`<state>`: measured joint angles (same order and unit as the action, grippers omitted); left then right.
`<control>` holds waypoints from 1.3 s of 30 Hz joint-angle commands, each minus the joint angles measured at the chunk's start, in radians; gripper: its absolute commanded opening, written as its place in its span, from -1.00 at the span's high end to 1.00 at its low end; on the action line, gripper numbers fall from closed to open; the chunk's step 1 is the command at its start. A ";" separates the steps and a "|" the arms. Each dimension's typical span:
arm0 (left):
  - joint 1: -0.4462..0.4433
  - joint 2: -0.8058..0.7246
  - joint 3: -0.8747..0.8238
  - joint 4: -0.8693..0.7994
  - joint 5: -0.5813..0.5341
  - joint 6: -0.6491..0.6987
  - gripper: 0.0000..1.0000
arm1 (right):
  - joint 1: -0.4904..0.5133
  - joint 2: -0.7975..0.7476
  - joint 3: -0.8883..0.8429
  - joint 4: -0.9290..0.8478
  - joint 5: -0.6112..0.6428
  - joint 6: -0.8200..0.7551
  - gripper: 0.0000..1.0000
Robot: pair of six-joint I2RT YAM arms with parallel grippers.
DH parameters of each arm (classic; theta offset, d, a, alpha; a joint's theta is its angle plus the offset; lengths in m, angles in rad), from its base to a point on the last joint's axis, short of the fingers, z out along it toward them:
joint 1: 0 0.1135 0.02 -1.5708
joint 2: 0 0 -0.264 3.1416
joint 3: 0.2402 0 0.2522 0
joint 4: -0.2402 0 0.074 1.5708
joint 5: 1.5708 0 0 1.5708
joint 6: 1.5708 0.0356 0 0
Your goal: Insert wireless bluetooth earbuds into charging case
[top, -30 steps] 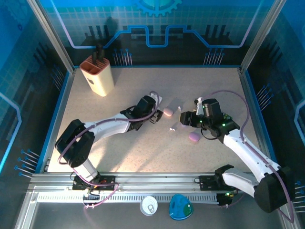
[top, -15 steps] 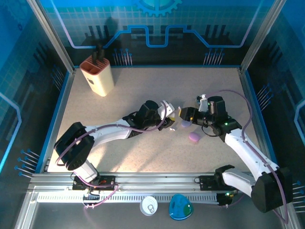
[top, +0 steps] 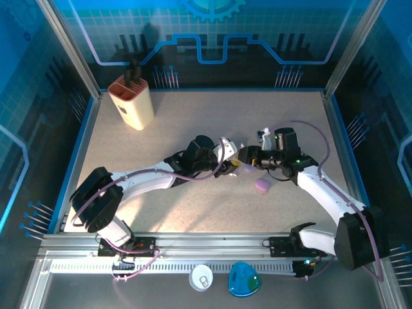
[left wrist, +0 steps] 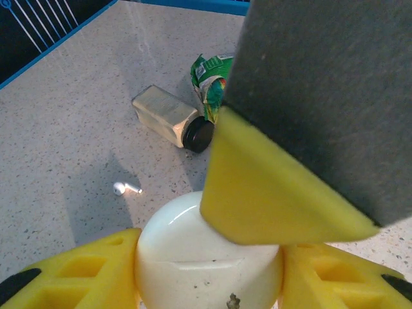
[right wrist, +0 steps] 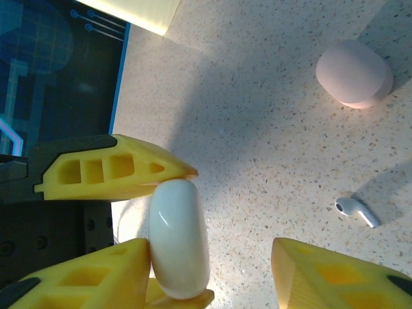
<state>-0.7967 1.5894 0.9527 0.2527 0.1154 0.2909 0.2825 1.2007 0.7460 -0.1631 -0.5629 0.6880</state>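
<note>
Right, the speckled surface (top: 161, 129) carries everything, with a beige holder (top: 132, 103) standing in its far left corner. Both arms reach in to the middle.

The left gripper (left wrist: 210, 244) is pinching the white charging case (right wrist: 179, 238) by its two sides. The seam I can see across the front suggests the lid is shut. The right gripper (right wrist: 215, 254) is spread: one finger lies against the case, the other stands well clear with nothing between them. A lavender case (top: 262, 185) sits towards the near right of the grippers, and a pink case (right wrist: 354, 73) rests on the surface beyond them.

The white earbud (right wrist: 356, 211) lies flat on the surface just outside the right gripper's free finger, between it and the pink case. Its head points towards the held case and its stem away.

I judge the right arm is nearer and the only one free to fetch it. The stem runs roughly along the line on which that gripper closes, so I'd expect to turn the wrist before pinching across it. The lid needs lifting first.
</note>
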 commanded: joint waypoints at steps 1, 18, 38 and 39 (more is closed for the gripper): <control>-0.010 -0.023 0.038 -0.014 0.065 0.008 0.03 | 0.010 0.029 0.012 -0.001 -0.035 -0.044 0.04; -0.010 -0.012 0.053 -0.019 0.074 -0.011 0.03 | 0.015 0.074 0.018 0.030 -0.107 -0.084 0.27; 0.031 -0.097 0.001 -0.098 0.219 -0.110 -0.99 | -0.026 -0.083 0.059 -0.080 -0.025 -0.408 0.68; 0.043 -0.104 -0.002 -0.104 0.258 -0.120 -0.99 | -0.026 -0.089 0.070 -0.106 -0.022 -0.446 0.71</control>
<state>-0.7841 1.5257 0.9615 0.1841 0.2455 0.2211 0.2710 1.1423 0.7616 -0.1944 -0.5983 0.4004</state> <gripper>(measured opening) 0.992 0.191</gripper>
